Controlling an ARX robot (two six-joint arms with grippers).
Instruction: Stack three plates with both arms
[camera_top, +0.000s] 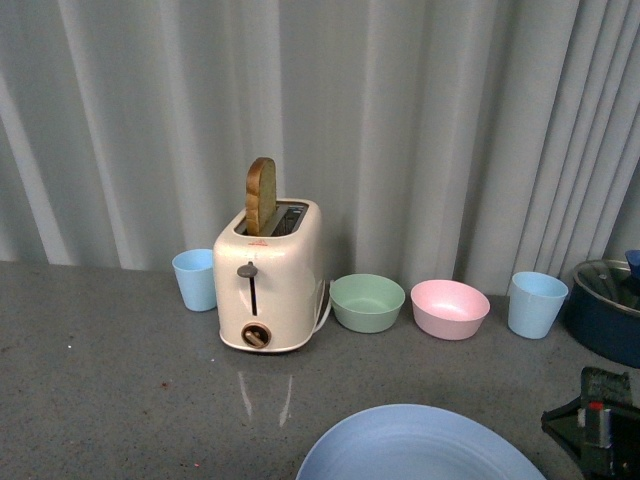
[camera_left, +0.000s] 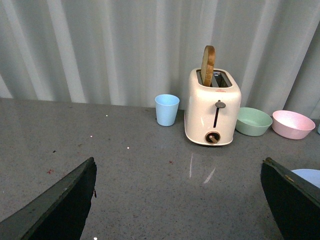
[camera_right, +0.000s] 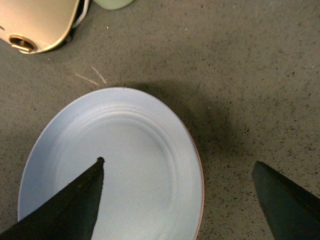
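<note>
Both grippers stand wide open and hold nothing: the right gripper hangs over the near right of the grey speckled countertop, one dark finger above the light blue round matte plate and the other off its right edge above bare counter, while the left gripper hangs above empty counter further left, its fingers well apart. Only the right wrist view shows a thin pinkish rim peeking from under the blue plate's right edge; whether that is another plate beneath cannot be told. In the front view the blue plate is cut off at the near edge, and a dark part of the right arm sits beside it at the right. Farther back stands a cream toaster with a brown slice of bread upright in its slot, a light blue cup just left of it, then to the right a green bowl, a pink bowl, a second light blue cup, and a dark blue pot at the far right. Pale pleated curtains close the back.
</note>
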